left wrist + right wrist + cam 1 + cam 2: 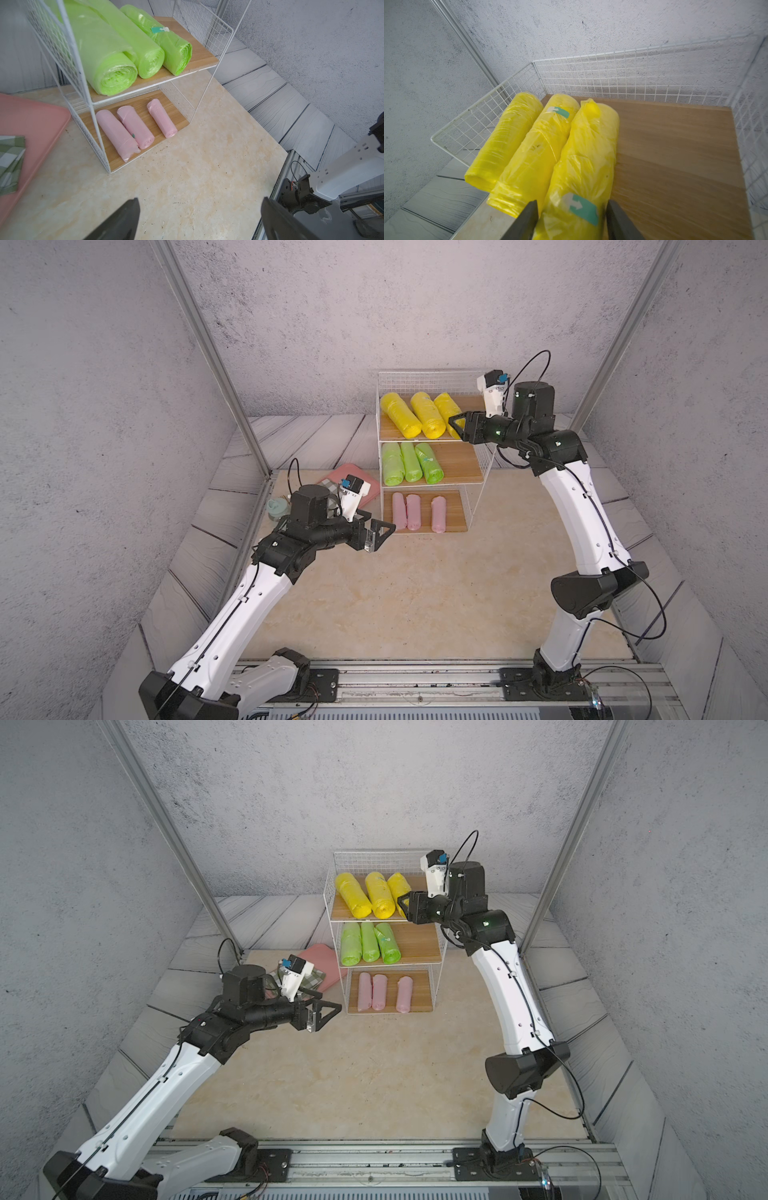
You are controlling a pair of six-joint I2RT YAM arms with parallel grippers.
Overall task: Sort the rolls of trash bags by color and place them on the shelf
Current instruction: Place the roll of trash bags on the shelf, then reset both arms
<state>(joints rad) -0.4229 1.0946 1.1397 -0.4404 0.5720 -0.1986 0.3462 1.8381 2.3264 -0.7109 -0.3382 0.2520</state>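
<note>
Filling mesh shelf: 9 crinkly rolls

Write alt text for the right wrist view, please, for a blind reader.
Three yellow trash bag rolls lie side by side on a wooden board of the wire shelf. The right gripper has its jaws either side of the nearest roll, by its teal sticker.

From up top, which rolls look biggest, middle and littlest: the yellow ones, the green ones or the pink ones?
In a top view:
1. yellow rolls: fattest.
2. green rolls: about as long, a bit thinner.
3. pink rolls: clearly the shortest and thinnest.
The yellow ones sit highest, nearest the camera, so yellow over green is unsure.
</note>
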